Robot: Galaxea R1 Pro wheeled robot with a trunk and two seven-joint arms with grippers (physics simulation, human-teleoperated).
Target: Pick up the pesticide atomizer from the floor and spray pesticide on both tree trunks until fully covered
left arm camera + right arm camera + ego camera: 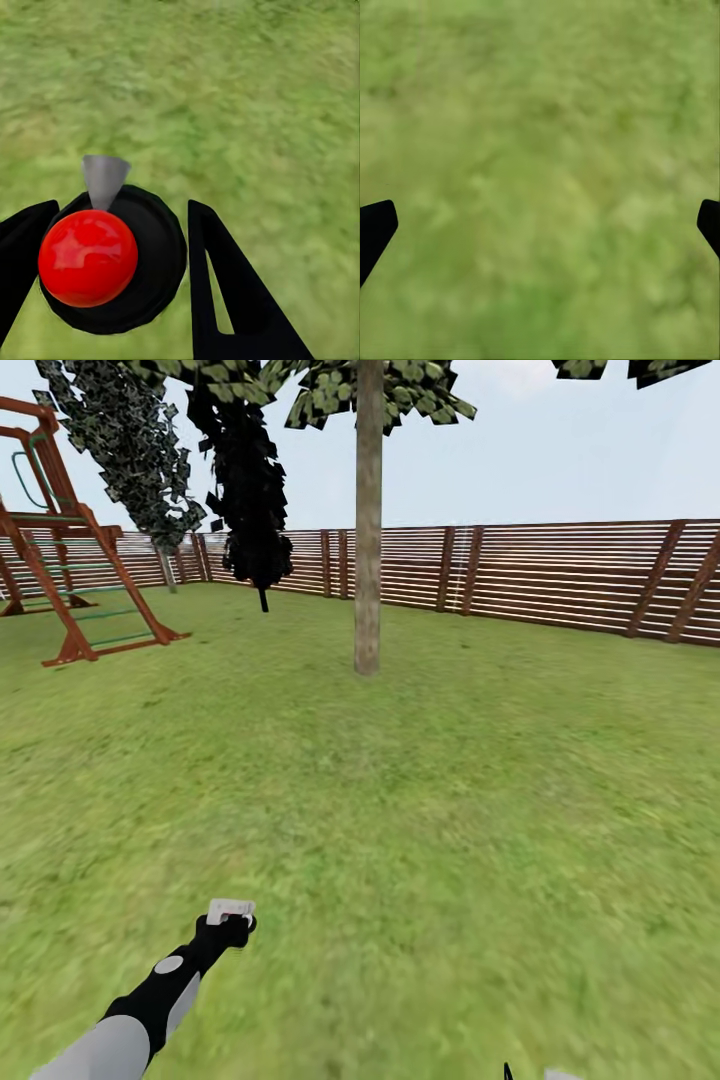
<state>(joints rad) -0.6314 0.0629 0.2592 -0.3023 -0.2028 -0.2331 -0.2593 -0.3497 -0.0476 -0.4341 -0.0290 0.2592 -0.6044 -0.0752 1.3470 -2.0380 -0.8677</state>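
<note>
Black left gripper clamps the pesticide atomizer above the grass; right gripper gapes wide; tree dead ahead.

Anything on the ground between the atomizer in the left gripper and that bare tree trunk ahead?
No: in the head view only bare grass lies between the pesticide atomizer in the left gripper and the tree trunk.
</note>
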